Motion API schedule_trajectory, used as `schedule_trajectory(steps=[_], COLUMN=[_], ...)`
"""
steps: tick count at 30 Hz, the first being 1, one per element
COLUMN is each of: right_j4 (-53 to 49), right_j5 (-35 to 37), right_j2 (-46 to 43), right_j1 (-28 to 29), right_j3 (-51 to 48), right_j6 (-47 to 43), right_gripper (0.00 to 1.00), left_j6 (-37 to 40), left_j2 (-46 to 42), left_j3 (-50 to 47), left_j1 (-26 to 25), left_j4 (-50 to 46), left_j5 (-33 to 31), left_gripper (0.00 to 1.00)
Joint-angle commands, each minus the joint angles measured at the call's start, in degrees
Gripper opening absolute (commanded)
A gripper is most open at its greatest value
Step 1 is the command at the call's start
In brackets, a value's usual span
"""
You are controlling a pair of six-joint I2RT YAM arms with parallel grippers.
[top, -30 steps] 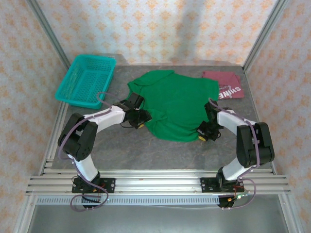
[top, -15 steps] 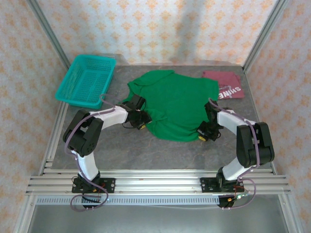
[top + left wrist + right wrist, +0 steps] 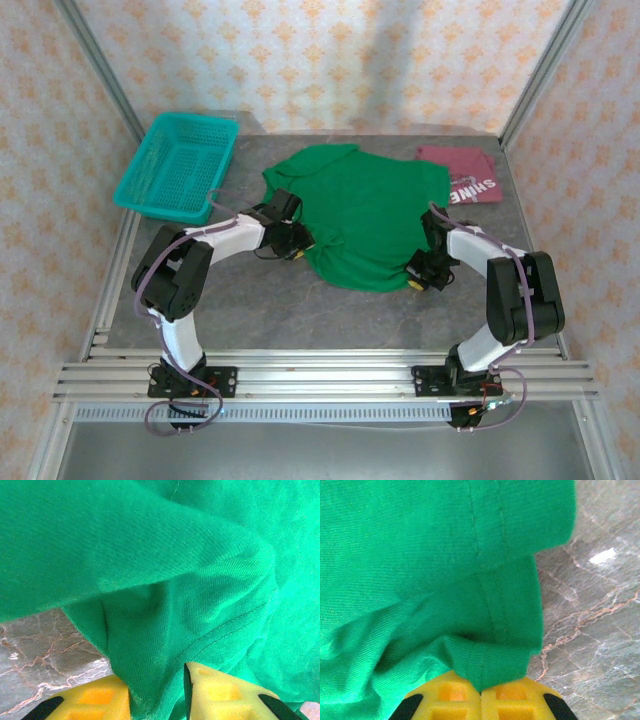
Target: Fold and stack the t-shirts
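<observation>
My right claw (image 3: pixel 481 692) is pinched tight on the green t-shirt (image 3: pixel 365 215) hem. My left claw (image 3: pixel 157 687) is part-open, straddling a fold, to lift both near corners for folding.

The middle shirt (image 3: pixel 370 210) lies spread on the bench (image 3: pixel 300 310). The basket (image 3: pixel 178 165) sits to its left and a bit behind. The other shirt (image 3: pixel 462 172) lies just beside its back right corner. The left pincer (image 3: pixel 298 248) is at its left edge, and the right pincer (image 3: pixel 415 280) is at its front right corner.
</observation>
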Motion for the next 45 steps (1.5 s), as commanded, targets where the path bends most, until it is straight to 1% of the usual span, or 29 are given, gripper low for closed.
schedule_trajectory(steps=[1, 14, 20, 25, 31, 38, 45], right_j4=[-0.67, 0.04, -0.02, 0.12, -0.01, 0.21, -0.03], right_j5=[0.32, -0.48, -0.94, -1.17, -1.18, -1.56, -1.45], right_j2=[0.84, 1.3, 1.54, 2.05, 2.06, 3.02, 3.12], right_j1=[-0.23, -0.23, -0.25, -0.23, -0.23, -0.23, -0.24], right_j3=[0.48, -0.11, 0.18, 0.27, 0.37, 0.62, 0.62], right_j6=[-0.07, 0.37, 0.34, 0.12, -0.1, -0.36, -0.79], right_gripper=[0.0, 0.0, 0.0, 0.0, 0.0, 0.0, 0.0], left_j6=[1.6, 1.74, 0.61, 1.19, 1.27, 1.13, 1.88], left_j2=[-1.72, -3.01, -3.21, -1.98, -3.71, -0.77, 1.07], left_j3=[0.9, 2.31, 2.35, 2.66, 3.86, 4.41, 4.65], left_j1=[0.36, 0.46, 0.45, 0.61, 0.51, 0.6, 0.53], left_j4=[-4.2, -6.22, -5.34, -6.52, -7.83, -6.74, -8.41], left_j5=[0.13, -0.08, 0.89, 0.78, 0.34, 0.51, 0.05], left_gripper=[0.3, 0.3, 0.3, 0.29, 0.3, 0.29, 0.29])
